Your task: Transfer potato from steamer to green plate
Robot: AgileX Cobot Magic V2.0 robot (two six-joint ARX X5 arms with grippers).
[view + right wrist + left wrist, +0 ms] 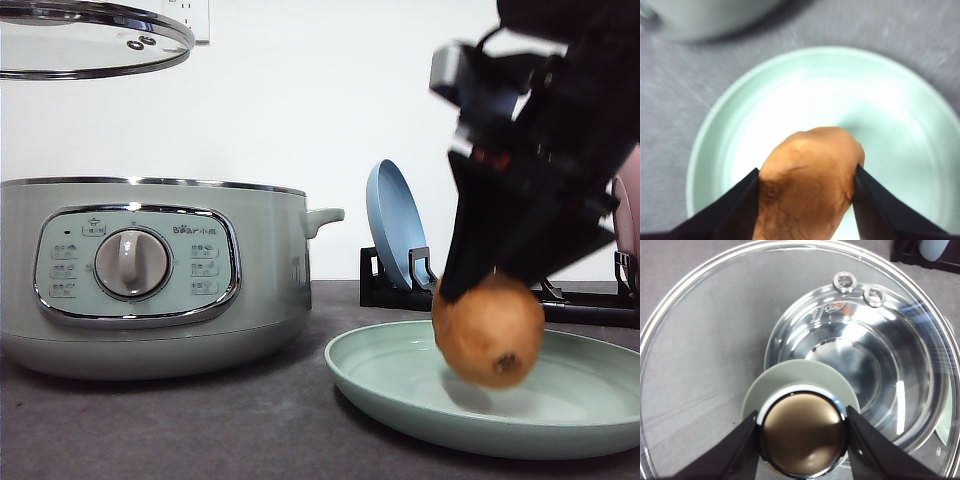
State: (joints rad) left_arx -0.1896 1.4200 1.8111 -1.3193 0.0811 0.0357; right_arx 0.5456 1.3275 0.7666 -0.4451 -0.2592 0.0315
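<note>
The orange-brown potato [489, 330] hangs just above the pale green plate [400, 385], with my right gripper [490, 285] shut on it. In the right wrist view the potato [807, 182] sits between the two black fingers [875, 205] over the plate [890, 100]. The sage-green steamer [150, 280] stands open at the left of the table. High above it, the glass lid [80, 40] is held up. In the left wrist view my left gripper [802, 432] is shut on the lid's knob [801, 432], and the steamer's shiny inner bowl [865, 360] shows through the glass.
A black dish rack [400, 285] behind the green plate holds an upright blue plate [395, 225]; a pink plate [628, 225] edge shows at the far right. Dark grey tabletop [200, 430] lies in front of the steamer.
</note>
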